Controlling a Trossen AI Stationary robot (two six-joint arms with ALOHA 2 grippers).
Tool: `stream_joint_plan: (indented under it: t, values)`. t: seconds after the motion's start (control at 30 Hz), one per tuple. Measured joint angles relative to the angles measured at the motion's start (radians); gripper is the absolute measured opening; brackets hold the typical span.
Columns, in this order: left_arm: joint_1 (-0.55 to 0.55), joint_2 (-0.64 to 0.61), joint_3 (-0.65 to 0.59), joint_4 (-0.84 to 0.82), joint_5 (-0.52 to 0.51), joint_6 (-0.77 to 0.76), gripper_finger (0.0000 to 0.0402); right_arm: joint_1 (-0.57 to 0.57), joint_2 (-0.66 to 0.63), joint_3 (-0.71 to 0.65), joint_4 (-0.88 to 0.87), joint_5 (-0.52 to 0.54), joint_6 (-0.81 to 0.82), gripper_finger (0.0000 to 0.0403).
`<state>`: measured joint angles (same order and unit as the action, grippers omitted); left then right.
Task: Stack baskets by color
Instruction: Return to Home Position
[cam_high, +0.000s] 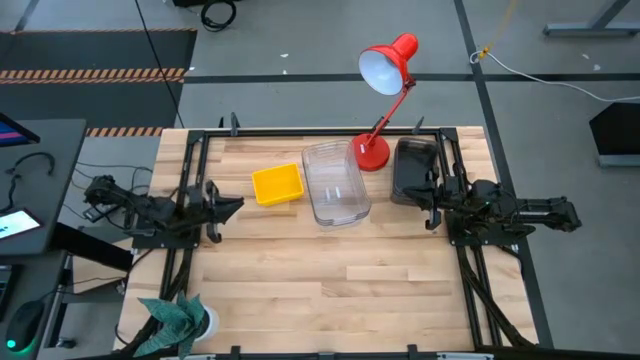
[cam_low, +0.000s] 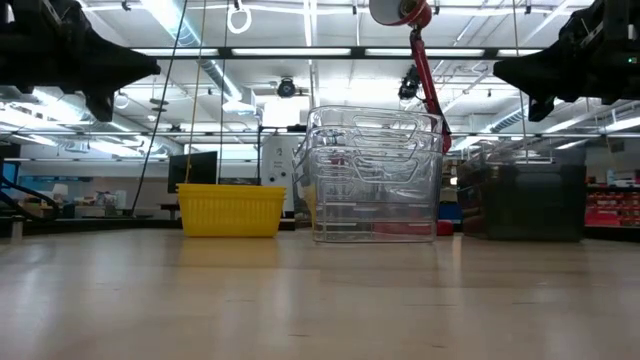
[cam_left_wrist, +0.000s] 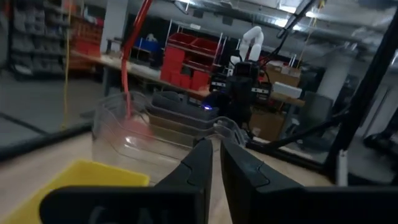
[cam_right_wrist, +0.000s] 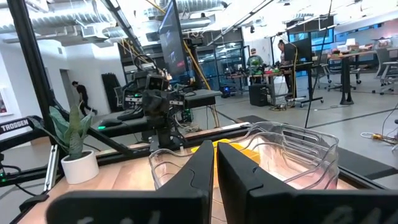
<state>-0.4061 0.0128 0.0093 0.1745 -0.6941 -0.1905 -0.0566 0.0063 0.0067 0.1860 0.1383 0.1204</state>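
Three lots of baskets stand on their bottoms along the far part of the table. A yellow basket (cam_high: 277, 185) (cam_low: 230, 210) is on the left. A nested stack of clear baskets (cam_high: 335, 182) (cam_low: 375, 175) is in the middle. The dark grey baskets (cam_high: 414, 168) (cam_low: 520, 200) are on the right. My left gripper (cam_high: 236, 204) (cam_left_wrist: 216, 142) hovers shut above the table, left of the yellow basket, pointing level toward it. My right gripper (cam_high: 415, 197) (cam_right_wrist: 215, 148) hovers shut just near of the dark grey baskets, pointing toward the clear stack. Both hold nothing.
A red desk lamp (cam_high: 385, 70) stands with its base (cam_high: 372, 152) between the clear and dark grey baskets, and its head leans over the far edge. A potted plant (cam_high: 175, 315) sits at the near left corner. Bare wood (cam_high: 330, 270) fills the near half of the table.
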Motion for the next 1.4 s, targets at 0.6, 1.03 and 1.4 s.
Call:
stream_joint_plan:
  t: [0.6,1.03,1.4]
  values:
    - [0.0,0.0,0.0,-0.004,0.0,-0.026,0.0039,0.0,0.0,0.0,0.0,0.001,0.0,0.0028]
    - [0.0,0.0,-0.001,-0.004,0.0,-0.025,0.0031,0.0,0.0,0.0,0.0,0.001,0.0,0.0027]
    - [0.0,0.0,-0.001,-0.009,0.0,-0.025,0.0038,0.0,0.0,0.0,0.0,0.001,0.0,0.0028]
